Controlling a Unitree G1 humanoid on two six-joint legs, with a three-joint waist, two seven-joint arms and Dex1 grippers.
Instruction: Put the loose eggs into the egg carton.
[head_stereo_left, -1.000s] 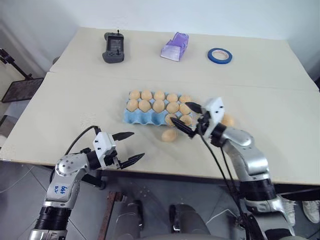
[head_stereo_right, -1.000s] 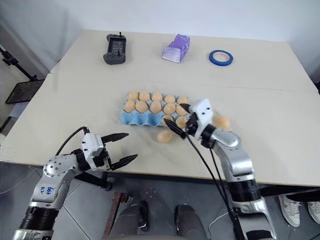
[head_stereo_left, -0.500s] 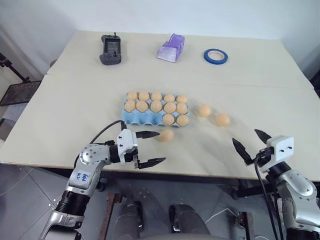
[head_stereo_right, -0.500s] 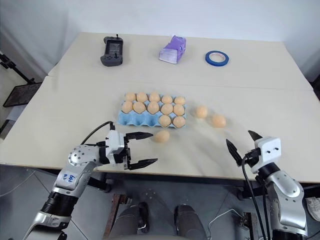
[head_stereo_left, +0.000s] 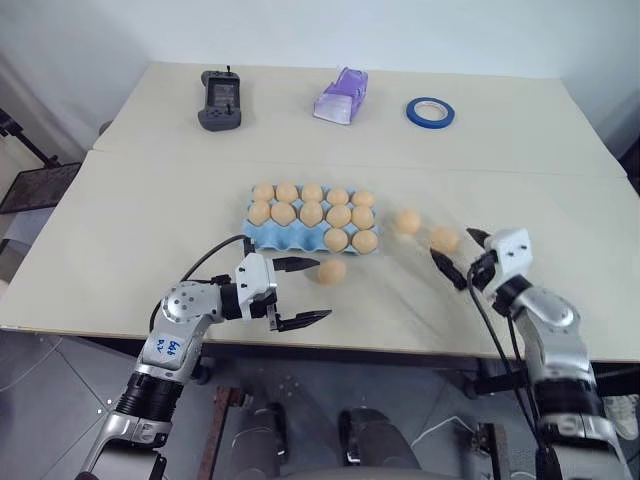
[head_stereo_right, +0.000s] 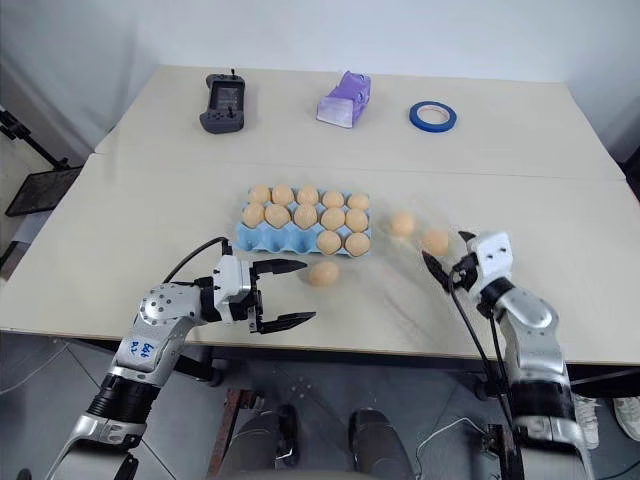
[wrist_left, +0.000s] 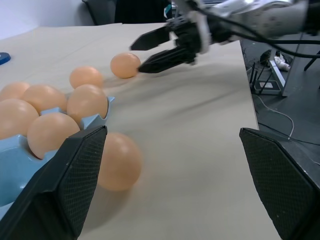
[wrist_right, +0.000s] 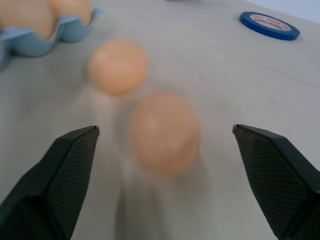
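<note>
The light-blue egg carton (head_stereo_left: 312, 225) lies flat near the middle of the pale bench (head_stereo_left: 140, 210), with twelve eggs seated in it: the two rows farther from the robot look full, and the near row holds two eggs at its right end while its other cups are bare. Three loose eggs lie on the bench outside it. One loose egg (head_stereo_left: 331, 270) sits just beside the carton's near edge; the second (head_stereo_left: 407, 221) lies to the right of the carton, a little apart from it, and the third (head_stereo_left: 444, 239) lies a little farther right, near the second. The left hand (head_stereo_left: 303, 292) hovers low at the bench's near edge, its two black fingers spread wide with nothing between them, pointing toward the egg by the carton's near edge. The right hand (head_stereo_left: 456, 255) is close to the rightmost egg, its fingers spread wide and empty, the egg just ahead of the fingertips. Along the far side of the bench rest a dark handheld controller (head_stereo_left: 221, 99), a purple box (head_stereo_left: 341, 95) and a roll of blue tape (head_stereo_left: 430, 111).
</note>
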